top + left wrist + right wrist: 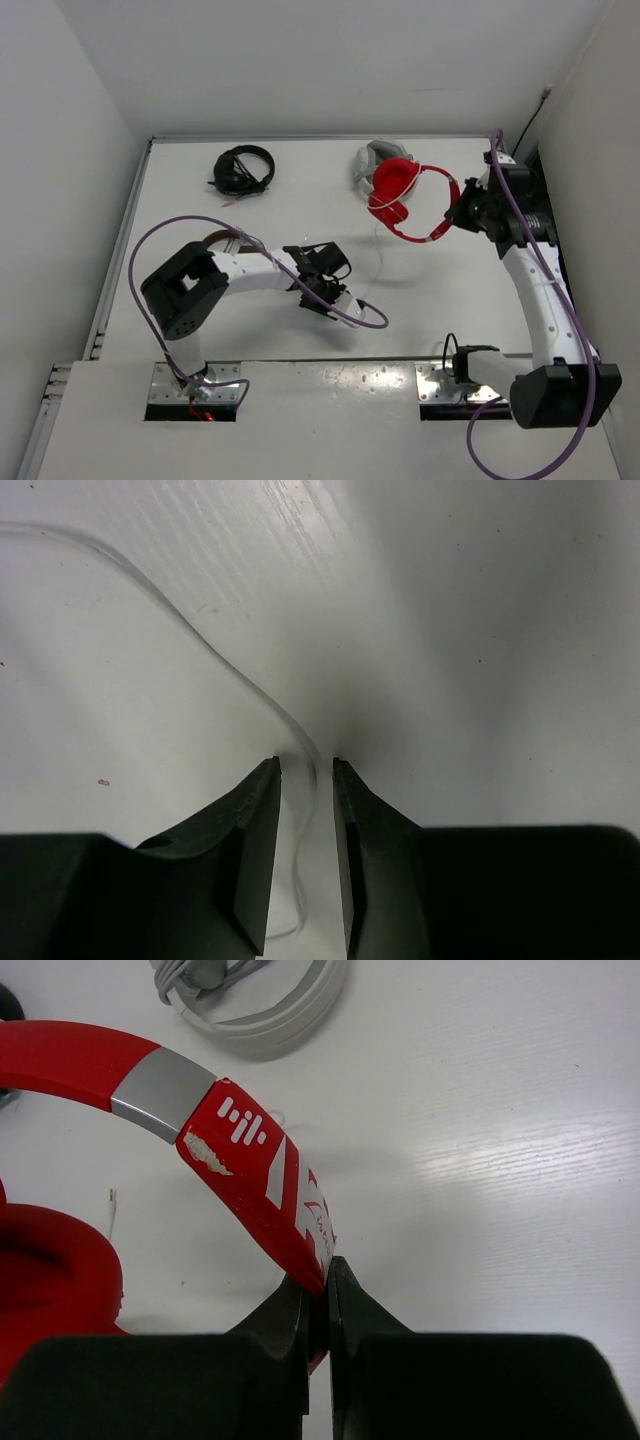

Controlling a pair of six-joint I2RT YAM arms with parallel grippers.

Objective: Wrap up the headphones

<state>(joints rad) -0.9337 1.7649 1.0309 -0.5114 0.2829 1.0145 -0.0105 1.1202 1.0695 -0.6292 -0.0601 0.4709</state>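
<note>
Headphones (393, 182): held up toward the far right corner of the worktop (470, 290), with the red band arcing out toward the right edge.
Headband (250, 1150): being pinched on its red span just past the silver segment, probably to anchor the whole set against any tug on the lead; raised clear of the worktop.
Right jaws: clamping shut on the headband, pressing its edge from both sides.
Cable (200, 640): trailing thin and white from the earcups toward the middle of the worktop, lying slack in a loose curve and passing straight between the left jaws.
Left jaws: standing parted low over the middle of the worktop, straddling the cable without squeezing it, apparently lining up to pinch the loose run.
Division of work: seemingly holding with the right and gathering with the left, giving the limp lead a fixed body to be wound round.
Progress: looking early, though with the cable already passing round the earcups.
Neighbours: grey headphones (372, 158) sitting right behind the red earcup near the far edge; black headphones (243, 170) sitting well apart toward the far left corner; neither being part of the job.
Risk: losing the thin lead on closing, or snagging the grey set while swinging it round.
</note>
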